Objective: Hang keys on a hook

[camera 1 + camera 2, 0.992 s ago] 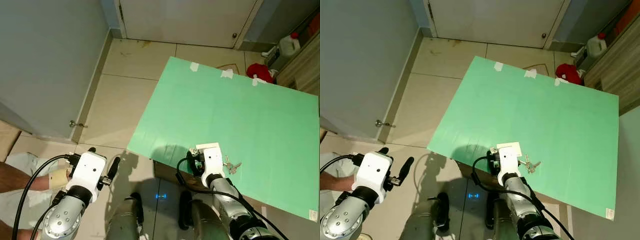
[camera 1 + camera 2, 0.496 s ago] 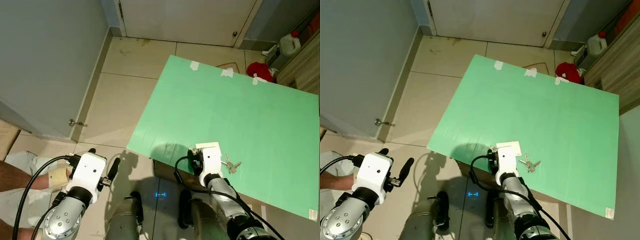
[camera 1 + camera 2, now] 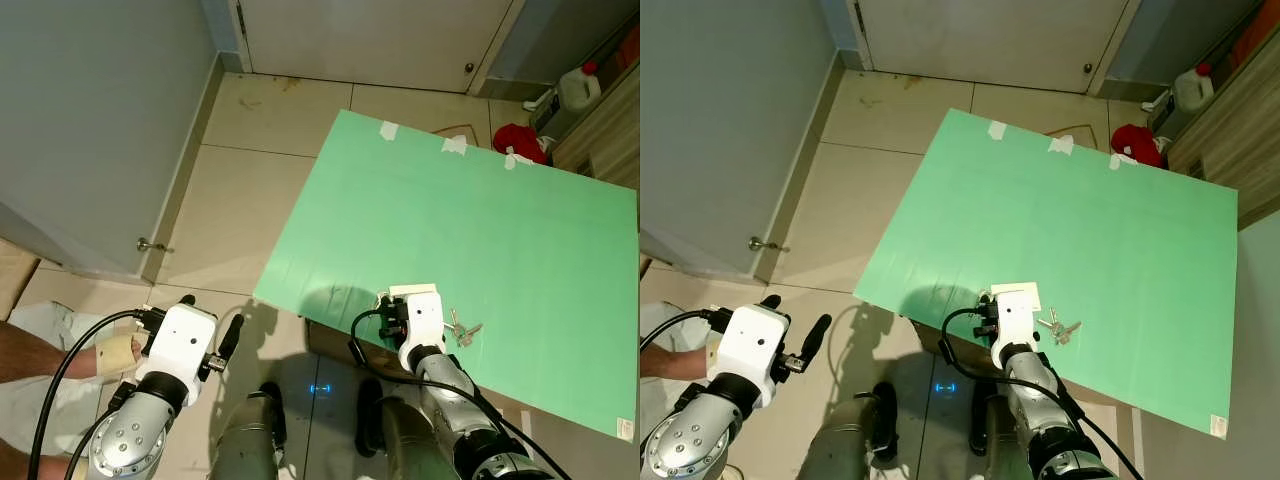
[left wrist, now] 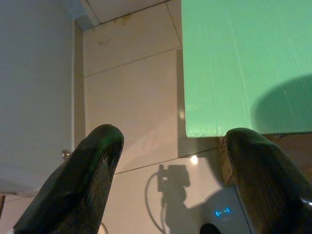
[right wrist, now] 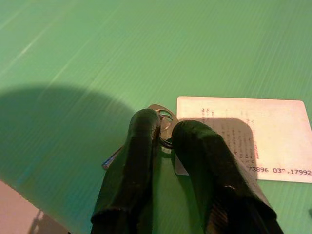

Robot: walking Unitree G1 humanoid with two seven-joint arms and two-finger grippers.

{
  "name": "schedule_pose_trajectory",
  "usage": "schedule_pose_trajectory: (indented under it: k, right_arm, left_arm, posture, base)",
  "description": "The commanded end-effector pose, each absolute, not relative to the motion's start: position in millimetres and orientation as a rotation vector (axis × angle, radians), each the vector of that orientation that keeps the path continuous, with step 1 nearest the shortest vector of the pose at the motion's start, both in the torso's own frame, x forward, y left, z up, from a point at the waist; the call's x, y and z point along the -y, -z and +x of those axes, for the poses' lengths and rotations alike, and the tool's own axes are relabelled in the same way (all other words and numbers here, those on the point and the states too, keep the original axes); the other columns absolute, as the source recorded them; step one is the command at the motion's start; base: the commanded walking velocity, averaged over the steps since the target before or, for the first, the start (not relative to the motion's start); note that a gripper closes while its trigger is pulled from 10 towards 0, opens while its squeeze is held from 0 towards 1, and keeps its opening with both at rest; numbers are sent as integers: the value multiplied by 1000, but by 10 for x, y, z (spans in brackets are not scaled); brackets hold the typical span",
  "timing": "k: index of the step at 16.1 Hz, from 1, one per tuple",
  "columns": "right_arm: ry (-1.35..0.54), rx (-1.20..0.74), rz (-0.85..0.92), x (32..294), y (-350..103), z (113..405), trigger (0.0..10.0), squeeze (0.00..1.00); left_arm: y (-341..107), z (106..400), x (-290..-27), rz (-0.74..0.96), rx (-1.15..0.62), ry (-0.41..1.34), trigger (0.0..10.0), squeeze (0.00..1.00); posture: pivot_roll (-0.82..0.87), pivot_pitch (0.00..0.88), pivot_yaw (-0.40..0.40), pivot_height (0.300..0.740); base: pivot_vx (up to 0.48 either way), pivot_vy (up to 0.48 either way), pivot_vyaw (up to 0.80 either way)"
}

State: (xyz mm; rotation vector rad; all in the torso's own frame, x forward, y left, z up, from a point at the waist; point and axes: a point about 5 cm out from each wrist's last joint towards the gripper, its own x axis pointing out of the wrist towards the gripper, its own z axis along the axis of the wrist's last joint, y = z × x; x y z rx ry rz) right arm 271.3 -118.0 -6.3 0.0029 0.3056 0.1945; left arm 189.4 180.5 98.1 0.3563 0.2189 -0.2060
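Observation:
A small bunch of silver keys lies on the green board near its front edge, beside a white printed card. My right gripper rests low on the board over them. Its two black fingers are slightly apart over the key ring, and one key blade sticks out beside a finger. My left gripper hangs open over the tiled floor, left of the board's corner. A small metal knob juts from the foot of the grey wall.
Beige tiles run between the grey wall and the board. A closed door stands at the back. A white jug and a red cloth lie at the far right. A person's leg is at the lower left.

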Motion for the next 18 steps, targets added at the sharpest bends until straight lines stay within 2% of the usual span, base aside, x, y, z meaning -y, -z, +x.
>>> schedule_pose_trajectory:
  k: [1,5,7,9,11,12,15,16,18]
  right_arm:
    - [-188,-324,13,1200,125,2637,0,59]
    - [-173,-271,42,1241,39,2688,0,71]
    - [-200,-106,60,1247,-294,2846,0,67]
    - [-195,-28,65,1327,-497,2932,0,71]
    - [-164,-64,27,1432,-489,2964,0,71]
    - [-187,-134,56,1404,-367,2916,10000,1000]
    - [-219,-257,115,1365,-110,2771,10000,1000]
    - [-207,-320,94,1393,14,2702,10000,1000]
    - [-295,-317,-44,1284,60,2638,10000,1000]
  left_arm:
    - [-949,1855,-1801,360,-235,209,10000,0]
    - [-946,1878,-1789,364,-231,218,10000,0]
    - [-930,1940,-1791,364,-223,213,10000,0]
    - [-916,2036,-1736,352,-201,217,10000,0]
    - [-913,2143,-1652,334,-178,224,10000,0]
    - [-902,2149,-1619,333,-177,236,10000,0]
    - [-867,2064,-1617,323,-199,267,10000,0]
    - [-838,1976,-1635,318,-218,292,10000,0]
    - [-823,1815,-1762,358,-253,301,10000,0]
  posture:
    - [229,365,1,736]
    - [227,361,3,736]
    - [202,326,-13,736]
    - [169,287,-34,736]
    - [142,267,-43,736]
    - [144,272,-37,736]
    - [163,300,-19,736]
    - [182,316,-11,736]
    - [215,362,4,736]
  base:
    - [0,0,0]
    - [0,0,0]
    - [0,0,0]
    - [0,0,0]
    - [0,0,0]
    - [0,0,0]
    - [0,0,0]
    - [0,0,0]
    - [0,0,0]
